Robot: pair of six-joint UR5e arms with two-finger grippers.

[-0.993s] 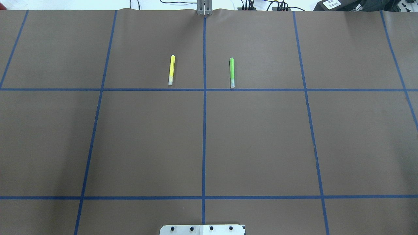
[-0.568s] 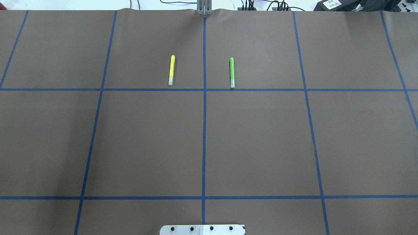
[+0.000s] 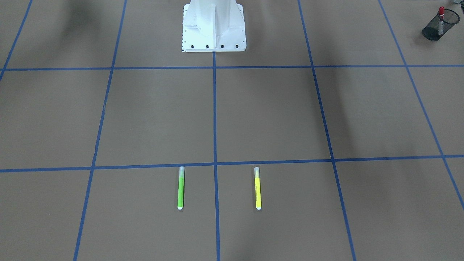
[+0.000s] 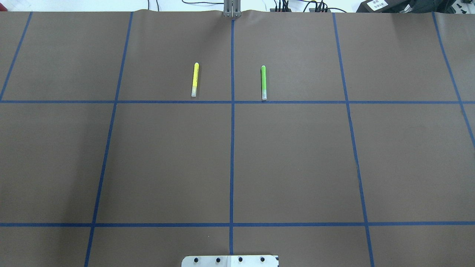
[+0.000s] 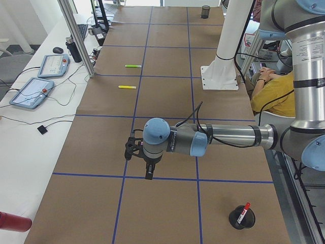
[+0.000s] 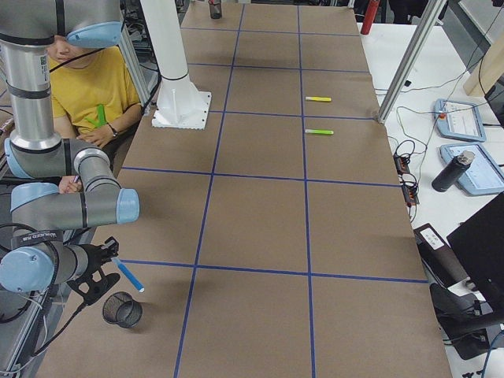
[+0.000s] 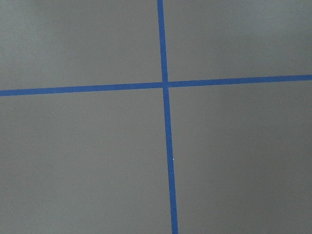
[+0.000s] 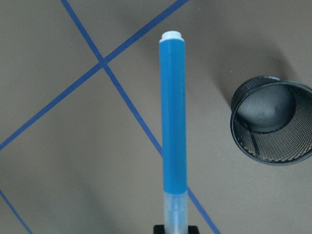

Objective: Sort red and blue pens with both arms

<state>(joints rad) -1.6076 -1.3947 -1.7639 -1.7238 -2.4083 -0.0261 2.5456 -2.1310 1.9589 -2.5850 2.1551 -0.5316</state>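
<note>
In the right wrist view the blue pen [image 8: 173, 122] stands in my right gripper [image 8: 175, 228], which is shut on its clear cap end. The exterior right view shows that pen [image 6: 127, 275] slanting just above an empty black mesh cup [image 6: 122, 309]. The red marker [image 5: 244, 210] stands in another black mesh cup [image 5: 241, 217] near the table's left end. My left gripper [image 5: 148, 172] hangs above the table beside a blue tape line, ahead of that cup. I cannot tell whether it is open or shut. The left wrist view holds only tape lines.
A yellow pen [image 4: 195, 79] and a green pen [image 4: 263, 82] lie parallel at the far middle of the brown table. The white pedestal [image 3: 214, 25] stands at the robot's side. A person in a yellow shirt [image 6: 87, 87] sits behind the robot.
</note>
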